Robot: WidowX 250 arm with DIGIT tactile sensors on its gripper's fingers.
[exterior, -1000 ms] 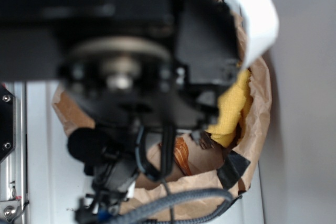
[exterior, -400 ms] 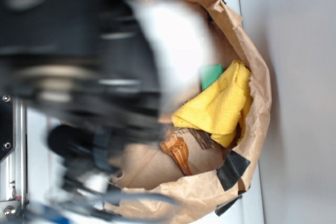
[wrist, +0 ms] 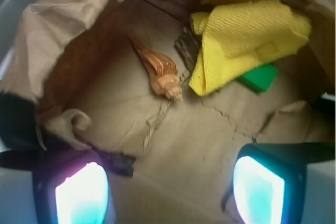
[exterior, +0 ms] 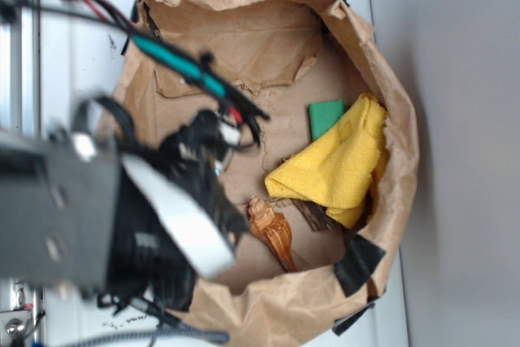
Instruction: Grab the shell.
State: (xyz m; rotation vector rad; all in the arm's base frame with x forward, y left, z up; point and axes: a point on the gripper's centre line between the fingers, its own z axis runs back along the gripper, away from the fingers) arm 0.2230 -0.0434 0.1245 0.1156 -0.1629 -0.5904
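Shell [wrist: 160, 72] lies on the paper bag [exterior: 244, 30] floor, w/ its tapered tail toward the bag wall and whorled tip near the yellow cloth [wrist: 247, 35]. Green block [wrist: 258, 77] pokes out under the cloth. My tool [wrist: 170, 184] hangs above w/ fingers apart, touching nothing.

A white tabletop [exterior: 81, 54] meets a plain grey wall [exterior: 463, 152].

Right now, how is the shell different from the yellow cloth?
The shell is small, hard, ridged and glossy orange-brown; the yellow cloth is bigger, soft and crumpled. The shell lies bare on the paper, while the cloth partly covers a green block. Both lie inside the brown paper bag.
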